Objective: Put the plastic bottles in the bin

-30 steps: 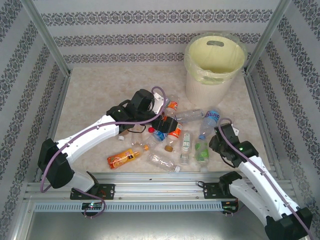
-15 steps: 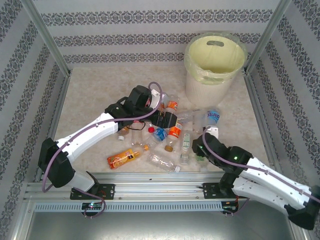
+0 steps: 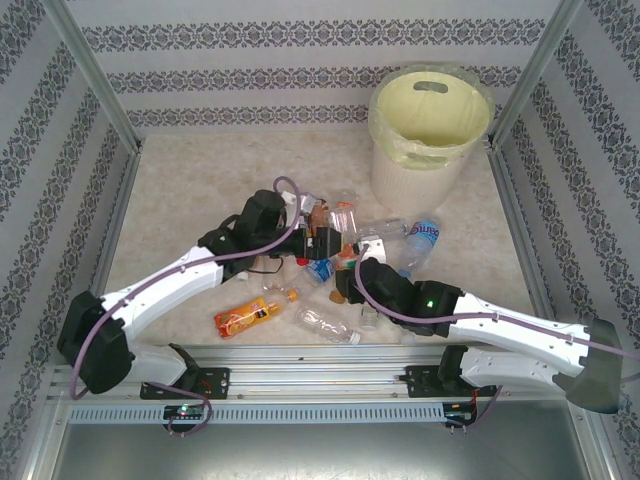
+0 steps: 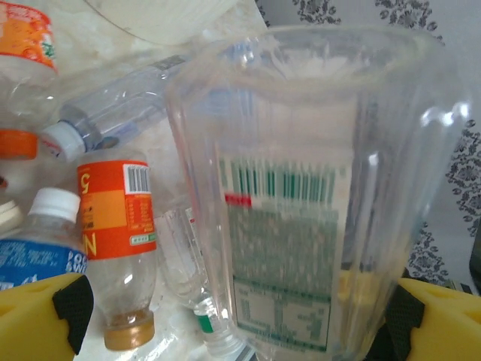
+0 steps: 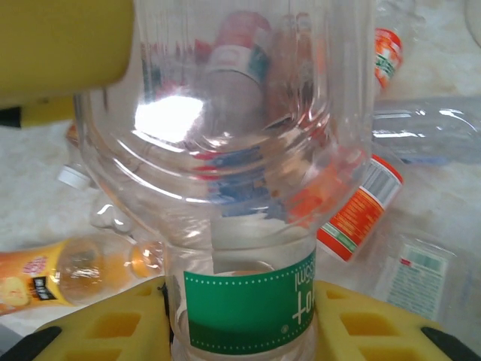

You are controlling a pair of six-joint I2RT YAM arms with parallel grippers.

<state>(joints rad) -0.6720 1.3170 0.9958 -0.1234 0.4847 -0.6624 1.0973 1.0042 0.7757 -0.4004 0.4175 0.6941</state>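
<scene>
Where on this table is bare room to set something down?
Bare: the far left of the beige stone-pattern table, between the patterned side wall and the left arm; also a smaller patch between the large round white bin and the right arm. Crowded: the centre, with the clear plastic bottles piled.

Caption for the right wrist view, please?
Right gripper shut on a green-labelled bottle, other bottles lying behind.

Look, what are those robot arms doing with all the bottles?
They are putting plastic bottles into the bin. The right gripper has its jaws shut on a green-labelled bottle. The left gripper has its jaws open around a clear bottle. Most bottles lie scattered on the table.
</scene>
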